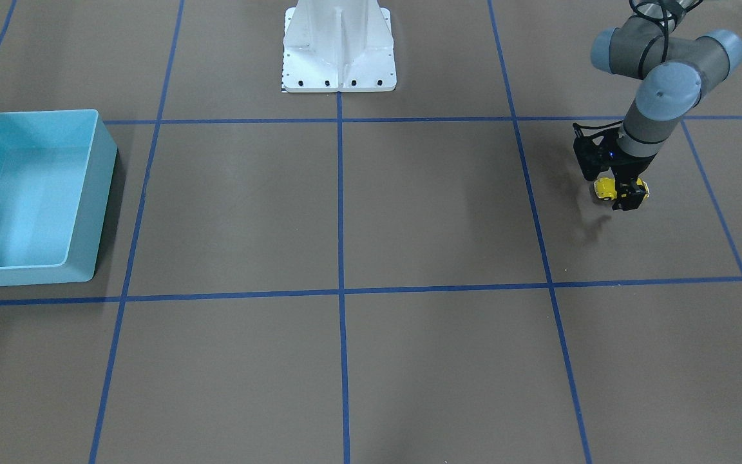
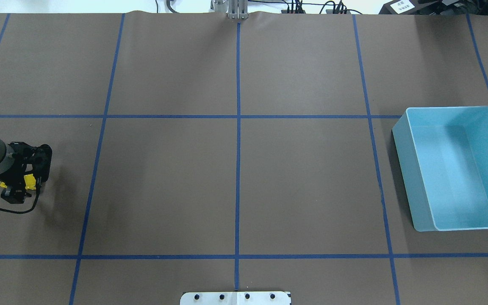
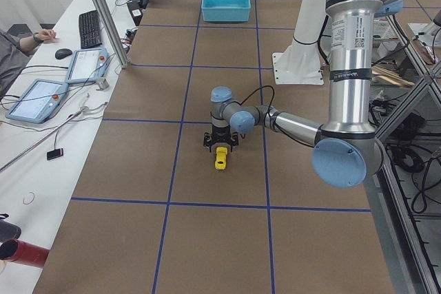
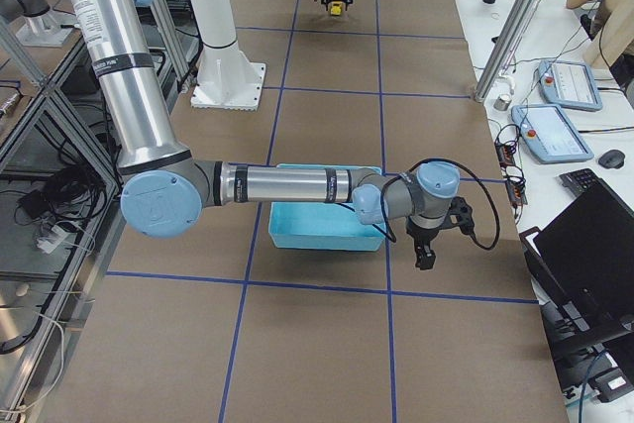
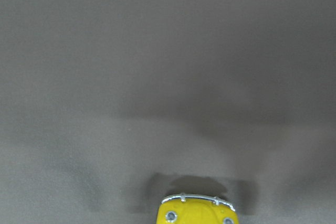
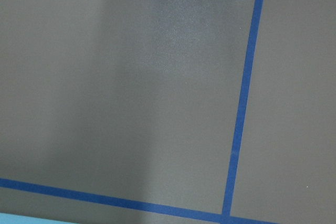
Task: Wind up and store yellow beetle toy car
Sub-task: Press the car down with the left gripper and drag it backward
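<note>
**Desk:** Where is the car right now?

**Me:** I have the car (image 1: 603,188) at the robot's left end of the table (image 1: 409,212), in the middle row of squares marked out by the tape (image 1: 340,206). It sits under the left gripper (image 1: 624,193), which points straight down.

**Desk:** Is the grip on?

**Me:** From my screens, no. The jaws are spread open over the car, and in the front view yellow shows on either side of them. My left wrist feed shows one end of the car at the bottom edge: a silver bumper and two small round lamps, with its shadow on the table just beyond. I can't tell whether the wheels touch the table.

**Desk:** And the bin?

**Me:** The bin (image 2: 403,169) stands at the opposite end, on the robot's right, open side up and well apart from the car.

**Desk:** Right gripper?

**Me:** The right gripper (image 4: 424,257) hangs low just beside the bin, on the operators' side of it. I only get it properly from the right-end camera, but its jaws are spread. Its wrist feed shows table, two crossing tape lines and a sliver of the bin at the bottom left corner.
</note>
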